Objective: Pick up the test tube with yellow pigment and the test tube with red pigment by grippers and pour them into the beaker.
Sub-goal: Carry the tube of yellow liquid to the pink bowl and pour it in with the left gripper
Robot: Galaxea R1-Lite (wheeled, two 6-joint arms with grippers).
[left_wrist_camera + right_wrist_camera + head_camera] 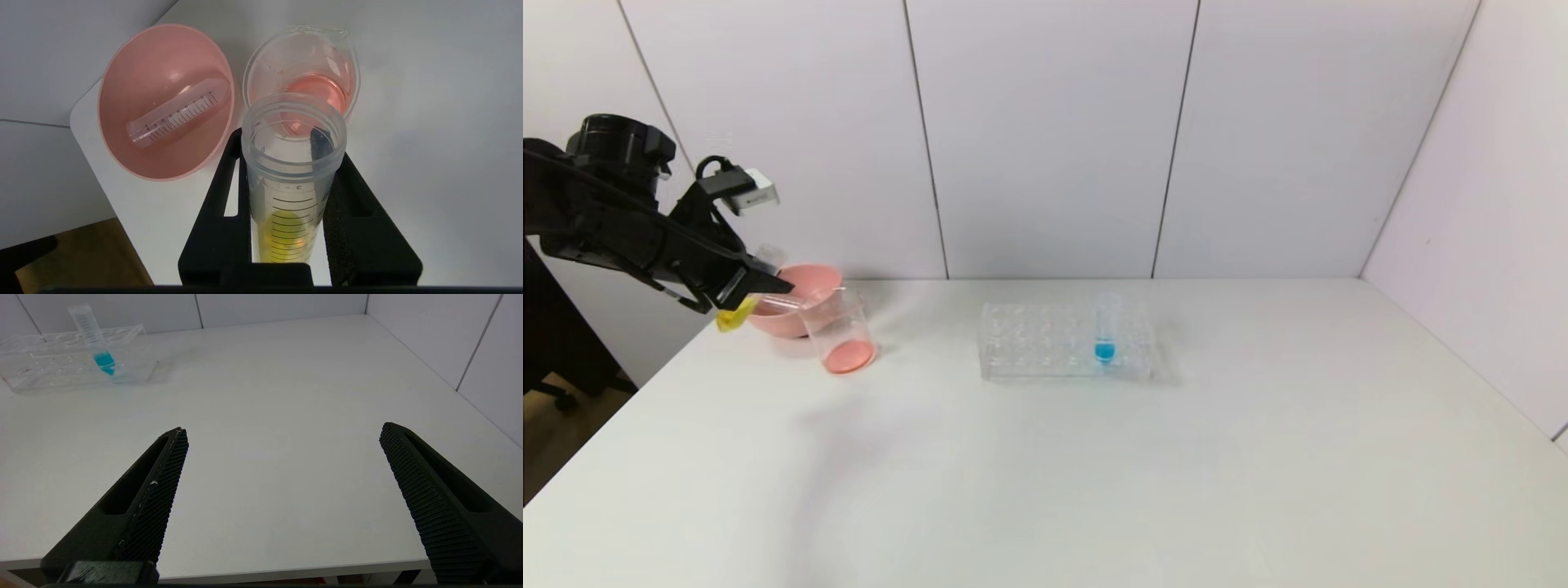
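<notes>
Head view: the left hand (pixel 747 286) grips the test tube with yellow pigment (pixel 737 314) tilted just beside the beaker (pixel 841 335), likely lining up to pour. Left wrist view: its mouth points at the beaker's reddish liquid; an emptied tube (pixel 175 113) lies in the pink bowl (pixel 122 134) beside the beaker. Right wrist view: the right hand (pixel 284 433) hangs wide open and empty over the worktop (pixel 286 375), well apart from the beaker.

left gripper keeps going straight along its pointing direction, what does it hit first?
Likely the beaker: the left gripper holds the test tube with yellow pigment with its mouth aimed at the beaker's rim. The pink bowl lies off to the side. Depth unclear.
</notes>
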